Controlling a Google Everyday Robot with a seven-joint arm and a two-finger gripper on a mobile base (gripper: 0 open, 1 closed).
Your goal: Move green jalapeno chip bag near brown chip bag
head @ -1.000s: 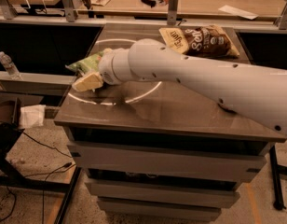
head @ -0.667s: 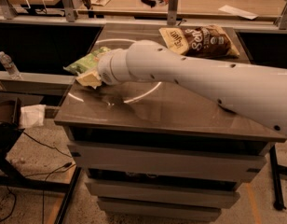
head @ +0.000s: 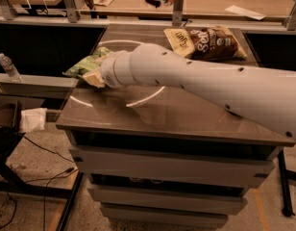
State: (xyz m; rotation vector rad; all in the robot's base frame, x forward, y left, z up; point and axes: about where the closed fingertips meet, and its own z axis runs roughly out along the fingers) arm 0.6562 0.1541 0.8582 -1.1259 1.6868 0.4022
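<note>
The green jalapeno chip bag (head: 86,65) is at the left edge of the table (head: 186,114), resting on its top. My gripper (head: 101,75) is at the end of the white arm (head: 196,78), mostly hidden behind the wrist. It is shut on the right end of the green bag. The brown chip bag (head: 205,42), with a cream-yellow end and white lettering, lies flat at the table's far right. The arm stretches across the table between the two bags.
A water bottle (head: 8,67) stands on a low ledge to the left of the table. A white cloth (head: 33,119) lies below it. A counter with papers and metal posts (head: 178,4) runs behind the table.
The gripper has closed on the green bag at the table's left edge. The brown bag has not moved.
</note>
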